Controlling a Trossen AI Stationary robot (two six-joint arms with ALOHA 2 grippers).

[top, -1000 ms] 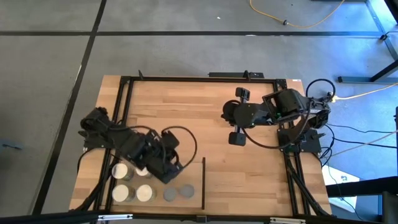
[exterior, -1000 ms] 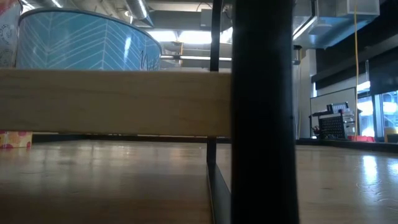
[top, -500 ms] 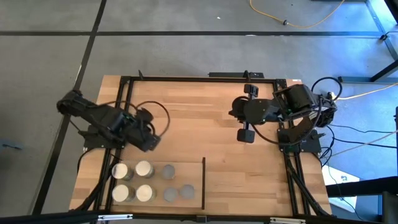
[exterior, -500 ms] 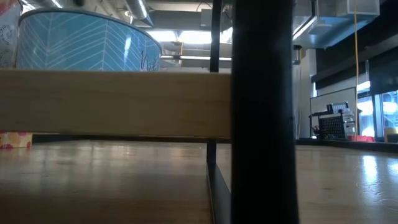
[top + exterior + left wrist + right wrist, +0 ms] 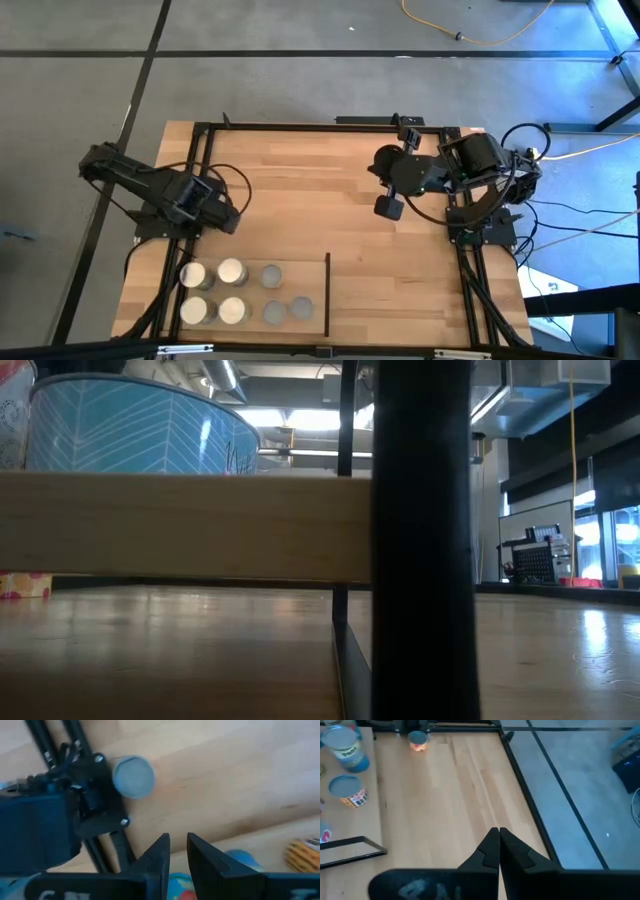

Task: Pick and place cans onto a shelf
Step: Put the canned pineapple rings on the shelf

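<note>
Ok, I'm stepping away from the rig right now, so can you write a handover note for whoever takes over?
Left gripper: slightly open, empty, over the table's left side, clear of the shelf.
Right gripper: shut, empty, waiting at the right rear.
Cans: seven stand on the shelf, left of its black divider.
Done: those seven are placed.
Left: one more can stands by the black frame near the left arm's base. It is probably the next pick for the left arm.
</note>
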